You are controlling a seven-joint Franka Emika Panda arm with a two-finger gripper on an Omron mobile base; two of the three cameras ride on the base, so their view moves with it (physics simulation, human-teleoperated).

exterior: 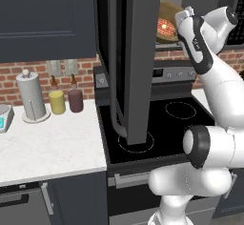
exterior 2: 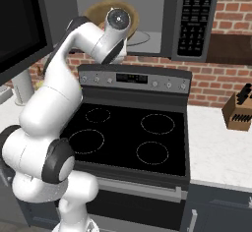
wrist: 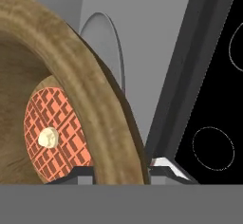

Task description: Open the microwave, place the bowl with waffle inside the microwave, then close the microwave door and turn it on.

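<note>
The microwave (exterior 2: 197,19) hangs above the stove, its light grey inside showing. The microwave door (exterior: 138,62) stands swung wide open to the left, with its curved handle (exterior: 114,105) low on the near edge. My gripper (wrist: 118,171) is shut on the rim of the brown wooden bowl (wrist: 90,95). The bowl (exterior: 169,9) is held tilted at the mouth of the cavity, high over the stove. The waffle (wrist: 57,133), reddish-orange with a pale spot, lies inside it and also faces the left base view (exterior: 165,26). The glass turntable (wrist: 102,42) sits just beyond the bowl.
The black stove (exterior 2: 128,137) with its ringed burners lies below the arm. On the white counter (exterior: 47,148) to the left stand a paper towel roll (exterior: 31,97), a yellow jar (exterior: 57,101) and a dark red jar (exterior: 75,100). A knife block (exterior 2: 238,109) sits at the right.
</note>
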